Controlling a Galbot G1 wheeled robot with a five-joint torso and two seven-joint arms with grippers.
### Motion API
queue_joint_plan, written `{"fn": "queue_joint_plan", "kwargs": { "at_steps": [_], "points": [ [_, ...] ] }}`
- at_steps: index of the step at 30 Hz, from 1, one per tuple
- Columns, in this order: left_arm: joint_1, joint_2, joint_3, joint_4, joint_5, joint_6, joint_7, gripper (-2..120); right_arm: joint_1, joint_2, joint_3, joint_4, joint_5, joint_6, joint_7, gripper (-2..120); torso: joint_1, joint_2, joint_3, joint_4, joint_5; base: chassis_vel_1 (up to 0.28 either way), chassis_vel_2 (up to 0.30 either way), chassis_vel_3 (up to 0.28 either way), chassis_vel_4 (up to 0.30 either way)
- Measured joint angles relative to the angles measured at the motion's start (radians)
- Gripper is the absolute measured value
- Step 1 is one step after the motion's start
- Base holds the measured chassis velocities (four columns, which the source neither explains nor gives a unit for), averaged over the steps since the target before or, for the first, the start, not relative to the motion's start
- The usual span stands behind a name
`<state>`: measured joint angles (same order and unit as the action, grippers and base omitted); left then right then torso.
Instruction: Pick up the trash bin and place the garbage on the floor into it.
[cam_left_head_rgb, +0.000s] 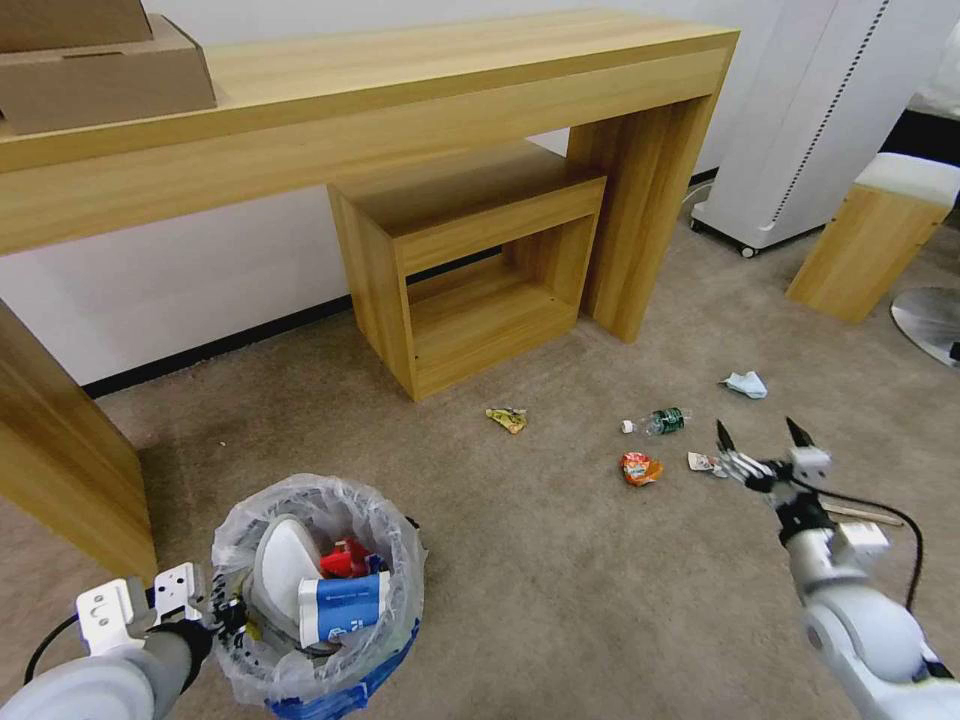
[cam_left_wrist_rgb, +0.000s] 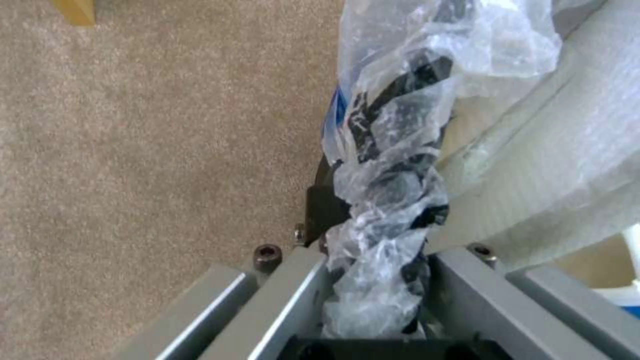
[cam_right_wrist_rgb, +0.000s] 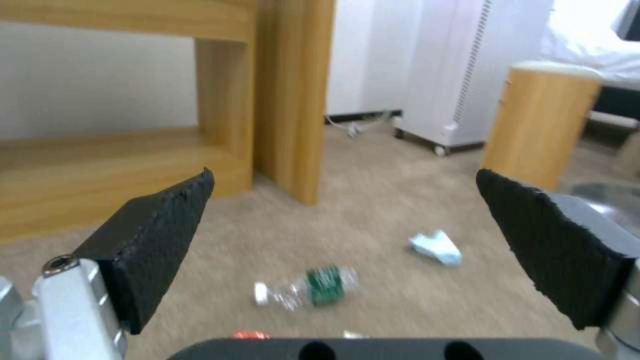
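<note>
The blue trash bin (cam_left_head_rgb: 345, 692), lined with a clear bag, hangs low at my left with a white slipper (cam_left_head_rgb: 280, 565) and blue-white (cam_left_head_rgb: 345, 605) and red (cam_left_head_rgb: 345, 558) wrappers inside. My left gripper (cam_left_head_rgb: 215, 612) is shut on its bagged black rim (cam_left_wrist_rgb: 400, 150). On the beige floor (cam_left_head_rgb: 560, 580) lie a green-labelled bottle (cam_left_head_rgb: 665, 421), a red wrapper (cam_left_head_rgb: 640, 467), a yellow wrapper (cam_left_head_rgb: 508, 418), a pale tissue (cam_left_head_rgb: 745, 384), a small wrapper (cam_left_head_rgb: 703, 462) and a wooden stick (cam_left_head_rgb: 860, 514). My right gripper (cam_left_head_rgb: 762, 435) hovers open above the small wrapper, facing the bottle (cam_right_wrist_rgb: 310, 289) and tissue (cam_right_wrist_rgb: 437, 247).
A long wooden table (cam_left_head_rgb: 420, 90) stands against the wall with a small wooden shelf unit (cam_left_head_rgb: 470, 270) under it. A white wheeled appliance (cam_left_head_rgb: 800, 130), a wooden stool (cam_left_head_rgb: 870, 235) and a metal disc base (cam_left_head_rgb: 930, 320) stand at the right.
</note>
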<state>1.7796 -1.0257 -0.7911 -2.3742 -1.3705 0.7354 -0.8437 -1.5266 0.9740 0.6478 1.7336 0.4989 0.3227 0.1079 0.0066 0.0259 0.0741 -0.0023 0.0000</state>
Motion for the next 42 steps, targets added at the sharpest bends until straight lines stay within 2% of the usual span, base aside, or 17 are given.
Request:
{"fn": "queue_joint_plan", "kwargs": {
  "at_steps": [5,12,28,42],
  "points": [
    [-0.001,0.004,0.003,-0.005,0.0,0.0,0.0,0,-0.067,0.036,0.038,-0.016,-0.017,0.067,-0.006,100,0.0,0.0,0.0,0.0,0.0001,0.0,0.0,0.0,0.0],
    [-0.007,0.006,0.008,-0.008,0.0,0.0,0.002,0,-0.098,0.067,0.063,-0.009,-0.016,0.108,-0.013,100,0.0,0.0,0.0,0.0,-0.0001,0.0,0.0,0.0,0.0],
    [-0.005,-0.003,0.017,-0.014,0.032,0.0,0.029,0,-0.1,0.135,0.044,-0.051,-0.021,0.251,-0.035,100,0.0,0.0,0.0,0.0001,0.0001,0.0,0.0,0.0,0.0],
    [-0.004,-0.006,0.016,-0.014,0.041,0.0,0.036,0,-0.07,0.139,0.017,-0.079,-0.025,0.257,-0.056,100,0.0,0.0,0.0,0.0001,0.0,0.0,0.0,0.0,0.0]
  ]
}}
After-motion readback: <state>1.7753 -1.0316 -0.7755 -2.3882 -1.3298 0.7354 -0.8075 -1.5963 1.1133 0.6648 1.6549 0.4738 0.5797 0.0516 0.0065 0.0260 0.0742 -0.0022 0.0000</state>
